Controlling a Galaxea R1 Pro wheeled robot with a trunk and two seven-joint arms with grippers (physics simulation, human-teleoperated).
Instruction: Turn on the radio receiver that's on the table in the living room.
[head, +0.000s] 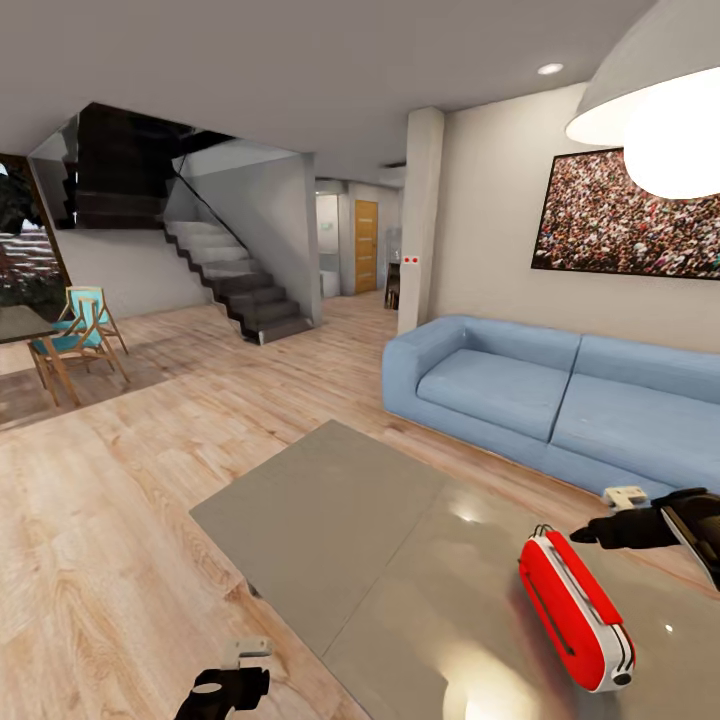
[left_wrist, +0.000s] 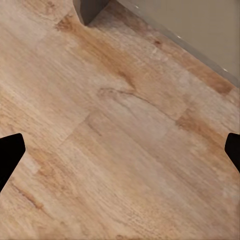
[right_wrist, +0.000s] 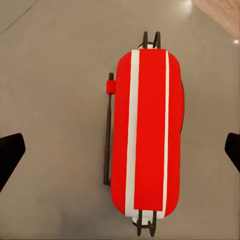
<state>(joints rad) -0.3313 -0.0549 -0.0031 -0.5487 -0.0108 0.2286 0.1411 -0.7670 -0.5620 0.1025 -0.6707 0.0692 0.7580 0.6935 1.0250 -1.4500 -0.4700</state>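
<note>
The red radio receiver (head: 575, 610) with white edge trim lies on the glossy grey coffee table (head: 340, 520), near its right end. My right gripper (head: 600, 532) hovers just above and behind the radio, apart from it. In the right wrist view the radio receiver (right_wrist: 147, 130) lies below the open right gripper (right_wrist: 121, 152), with its thin antenna alongside and the fingertips (right_wrist: 10, 155) wide at either side. My left gripper (head: 235, 688) hangs low beside the table's near edge. It is open over the wood floor (left_wrist: 120, 150), close to a table leg (left_wrist: 90, 10).
A long blue sofa (head: 560, 400) runs behind the table, under a crowd-photo picture (head: 625, 220) and a white pendant lamp (head: 660, 110). Farther off stand a staircase (head: 230, 270), a pillar (head: 420, 220) and wooden chairs (head: 80, 335). Wood floor stretches to the left.
</note>
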